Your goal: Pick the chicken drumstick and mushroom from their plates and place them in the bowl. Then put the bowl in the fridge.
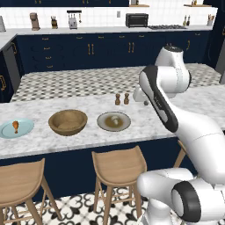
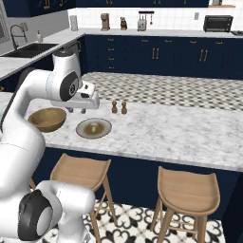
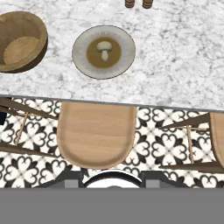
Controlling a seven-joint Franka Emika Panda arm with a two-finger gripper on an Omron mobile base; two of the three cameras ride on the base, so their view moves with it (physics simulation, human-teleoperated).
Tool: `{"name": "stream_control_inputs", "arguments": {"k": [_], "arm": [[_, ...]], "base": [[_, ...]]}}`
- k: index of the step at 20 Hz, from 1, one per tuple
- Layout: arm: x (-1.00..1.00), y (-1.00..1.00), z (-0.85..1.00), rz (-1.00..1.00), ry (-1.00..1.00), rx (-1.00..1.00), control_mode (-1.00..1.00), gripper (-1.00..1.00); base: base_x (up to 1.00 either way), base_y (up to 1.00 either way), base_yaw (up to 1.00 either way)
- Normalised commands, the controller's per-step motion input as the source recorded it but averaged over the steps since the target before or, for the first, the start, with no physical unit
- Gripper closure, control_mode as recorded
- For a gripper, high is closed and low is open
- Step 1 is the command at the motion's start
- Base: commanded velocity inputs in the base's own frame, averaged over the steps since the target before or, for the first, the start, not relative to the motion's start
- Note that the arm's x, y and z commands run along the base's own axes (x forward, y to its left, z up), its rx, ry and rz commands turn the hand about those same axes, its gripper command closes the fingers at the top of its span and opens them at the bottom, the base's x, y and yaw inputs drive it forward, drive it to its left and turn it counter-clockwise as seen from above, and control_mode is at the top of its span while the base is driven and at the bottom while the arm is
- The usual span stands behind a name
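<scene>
Looking from the left base view, the chicken drumstick lies on the light blue plate at the far left of the marble counter. Its thin bone end points toward the stools, and its fat end points away. Next along is the wooden bowl, sitting by itself with bare counter all around. Then comes the grey-rimmed plate. Two small brown shakers stand just behind that plate. The white arm is in front of the counter's right part.

From the right base view, the gripper hangs short of the counter, on the stools' side. The mushroom is a pale lump in the middle of that plate. A big open stretch of counter lies to the right.

From the hand view, the mushroom sits far ahead of the fingers on the grey-rimmed plate. Its cap is on the far side and its stem points back toward the fingers. The bowl is ahead and to the left, apart from the plate. A wooden stool sits right in front of the fingers, below the counter edge. The fingers are open.
</scene>
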Motion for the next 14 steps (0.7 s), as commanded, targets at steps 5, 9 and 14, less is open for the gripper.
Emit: {"name": "stream_control_inputs", "arguments": {"k": [5, 9, 14], "arm": [[-0.35, 0.01, -0.08, 0.00, 0.00, 0.00, -1.00, -1.00], [-0.37, 0.06, -0.35, 0.00, 0.05, 0.03, -1.00, -1.00], [0.44, 0.28, -0.71, 0.00, 0.06, 0.01, -1.00, -1.00]], "base": [[0.00, 0.00, 0.00], [0.00, 0.00, 0.00], [0.00, 0.00, 0.00]]}}
